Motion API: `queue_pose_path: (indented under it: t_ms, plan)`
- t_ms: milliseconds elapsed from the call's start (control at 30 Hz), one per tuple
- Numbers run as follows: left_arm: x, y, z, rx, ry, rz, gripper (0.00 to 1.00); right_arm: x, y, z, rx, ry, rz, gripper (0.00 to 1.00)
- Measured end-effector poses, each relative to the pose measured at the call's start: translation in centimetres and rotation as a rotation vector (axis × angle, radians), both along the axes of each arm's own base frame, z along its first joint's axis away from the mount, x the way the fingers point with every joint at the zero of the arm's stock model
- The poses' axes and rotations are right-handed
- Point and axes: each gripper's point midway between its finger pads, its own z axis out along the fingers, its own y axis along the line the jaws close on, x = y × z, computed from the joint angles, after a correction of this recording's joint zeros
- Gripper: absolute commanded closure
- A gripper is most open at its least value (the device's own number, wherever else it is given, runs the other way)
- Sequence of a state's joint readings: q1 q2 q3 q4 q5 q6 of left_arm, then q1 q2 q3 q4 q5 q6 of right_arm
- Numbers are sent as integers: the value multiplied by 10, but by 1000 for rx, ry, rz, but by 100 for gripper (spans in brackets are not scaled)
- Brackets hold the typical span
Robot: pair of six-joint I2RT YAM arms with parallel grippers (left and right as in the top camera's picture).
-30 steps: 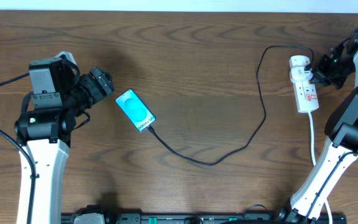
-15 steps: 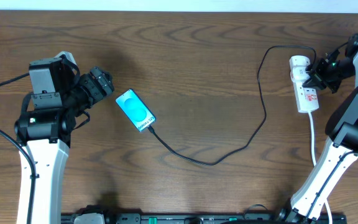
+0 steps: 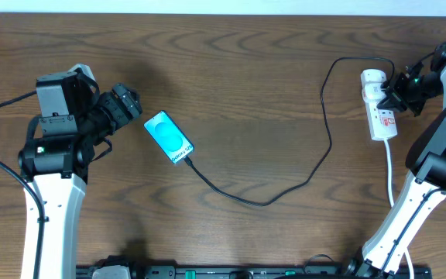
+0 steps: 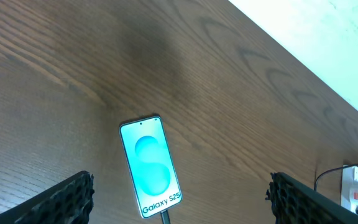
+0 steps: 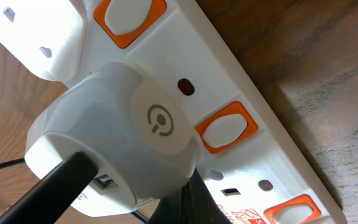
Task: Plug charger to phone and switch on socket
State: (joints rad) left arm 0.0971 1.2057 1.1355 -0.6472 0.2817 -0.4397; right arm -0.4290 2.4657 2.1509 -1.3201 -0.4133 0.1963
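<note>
The phone (image 3: 169, 138) lies flat at the left centre of the table, its turquoise screen (image 4: 149, 163) lit. The charger's thin black cable (image 3: 265, 202) is plugged into the phone's lower end and loops right to a white adapter (image 5: 120, 134) seated in the socket (image 3: 380, 108). My left gripper (image 3: 132, 106) hovers just left of the phone, open, with the phone between its wide-apart fingers (image 4: 64, 199) in the wrist view. My right gripper (image 3: 398, 92) is shut, its dark tip (image 5: 194, 190) on the socket (image 5: 260, 93) beside the adapter, near an orange switch (image 5: 227, 127).
The socket's thick white cord (image 3: 390, 174) runs down toward the right arm's base. A second white plug (image 5: 39, 34) sits at the strip's end. Brown wooden table (image 3: 246, 93) all round; a black rail (image 3: 207, 272) lines the front edge.
My right gripper has shifted slightly left and down onto the socket since a second ago, then held. The left arm, phone and cable have not moved.
</note>
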Motion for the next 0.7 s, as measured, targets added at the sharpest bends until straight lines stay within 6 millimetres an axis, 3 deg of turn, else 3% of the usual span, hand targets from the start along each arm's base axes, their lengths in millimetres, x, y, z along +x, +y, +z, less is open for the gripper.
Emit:
queue_pose_path:
  t_ms: [233, 700]
  plan:
    - [0, 0, 0, 0, 0, 0, 9, 1, -3, 6, -9, -17, -1, 99]
    - [0, 0, 0, 0, 0, 0, 9, 8, -6, 44, -42, -103, -4, 99]
